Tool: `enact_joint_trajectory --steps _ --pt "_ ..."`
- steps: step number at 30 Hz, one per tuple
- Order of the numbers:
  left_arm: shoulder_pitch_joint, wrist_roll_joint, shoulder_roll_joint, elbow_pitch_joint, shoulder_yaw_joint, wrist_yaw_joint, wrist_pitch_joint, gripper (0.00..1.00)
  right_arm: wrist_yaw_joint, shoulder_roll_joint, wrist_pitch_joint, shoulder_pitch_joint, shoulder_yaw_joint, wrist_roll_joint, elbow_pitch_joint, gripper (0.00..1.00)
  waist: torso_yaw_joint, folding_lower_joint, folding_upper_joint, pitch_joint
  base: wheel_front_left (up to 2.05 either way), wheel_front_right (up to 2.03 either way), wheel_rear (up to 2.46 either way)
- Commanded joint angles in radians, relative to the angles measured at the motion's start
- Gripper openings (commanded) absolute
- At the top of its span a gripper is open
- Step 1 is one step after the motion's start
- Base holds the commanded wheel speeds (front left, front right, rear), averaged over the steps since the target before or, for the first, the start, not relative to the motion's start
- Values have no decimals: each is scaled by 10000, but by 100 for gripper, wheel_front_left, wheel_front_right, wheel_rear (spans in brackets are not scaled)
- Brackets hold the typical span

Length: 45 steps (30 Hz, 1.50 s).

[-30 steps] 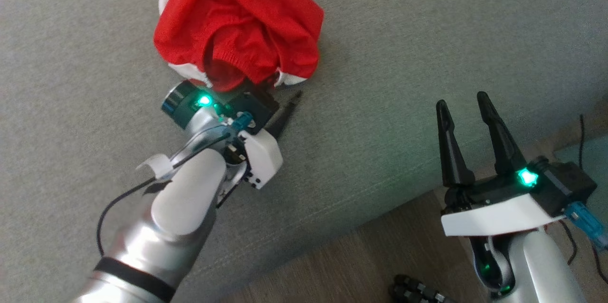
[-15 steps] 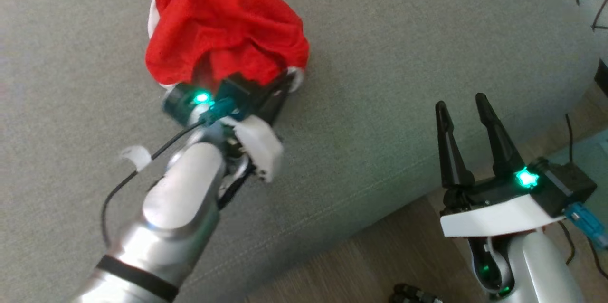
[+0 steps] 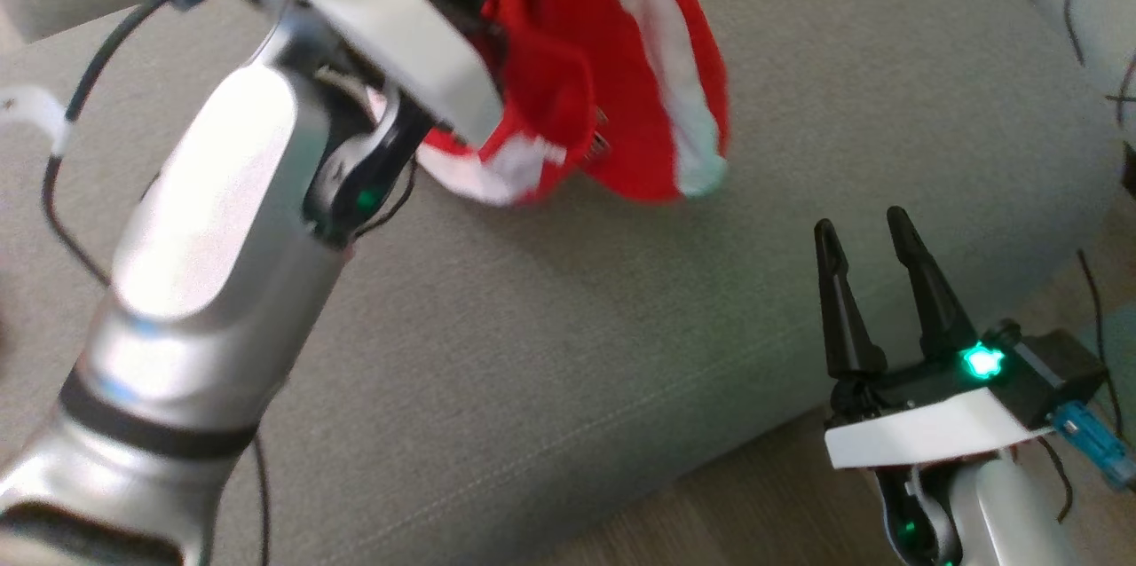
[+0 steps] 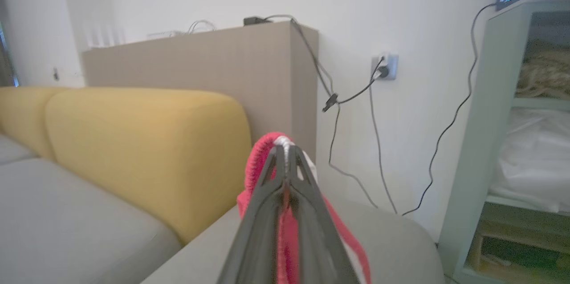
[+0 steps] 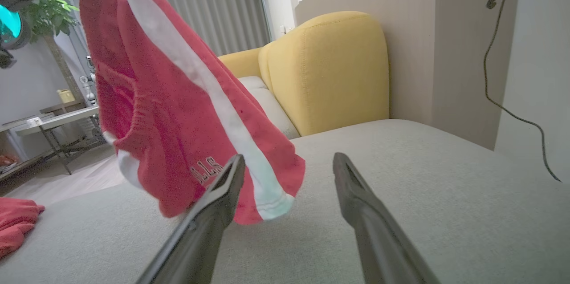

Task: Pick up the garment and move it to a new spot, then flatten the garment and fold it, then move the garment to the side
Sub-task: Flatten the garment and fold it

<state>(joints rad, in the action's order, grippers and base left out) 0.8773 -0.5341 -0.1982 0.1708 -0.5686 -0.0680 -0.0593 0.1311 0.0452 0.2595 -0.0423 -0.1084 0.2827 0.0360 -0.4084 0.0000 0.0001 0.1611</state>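
left end effector (image 4: 285, 152) clamps the hanging red garment (image 5: 169, 110).

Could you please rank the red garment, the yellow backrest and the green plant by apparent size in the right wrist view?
1. red garment, helped by hanging nearest the camera
2. yellow backrest
3. green plant, partly hidden

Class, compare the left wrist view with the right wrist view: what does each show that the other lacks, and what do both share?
Left wrist view, not the right: a wall socket, a shelf unit, and a close look at the left gripper clamped on the garment. Right wrist view, not the left: curtains, a plant, the open right gripper, the garment's lettering. Both: the garment, yellow backrest, grey seat.
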Motion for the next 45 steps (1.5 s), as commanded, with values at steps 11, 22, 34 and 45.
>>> enact_joint_trajectory --steps 11,22,34,45 --pt "-3684 -214 -2050 -566 1263 1384 643 0 -4 51 23 -267 -919 844 -1086 100 1318 0 -1 603 0 0 0" --pt "-4176 -561 -2115 304 1683 1336 1568 0 -4 51 23 -1724 -1559 3142 -3941 100 2291 0 -1 1056 0 0 0" --pt "-3843 -604 -1939 954 1597 1186 1915 0 -4 50 23 -2582 -3153 4634 -5661 84 2589 0 -1 1216 0 0 0" --pt "-3809 -651 -1974 1181 1521 1149 1964 0 -4 50 23 -2946 -3799 5429 -5988 0 2588 0 -1 1150 0 0 0"
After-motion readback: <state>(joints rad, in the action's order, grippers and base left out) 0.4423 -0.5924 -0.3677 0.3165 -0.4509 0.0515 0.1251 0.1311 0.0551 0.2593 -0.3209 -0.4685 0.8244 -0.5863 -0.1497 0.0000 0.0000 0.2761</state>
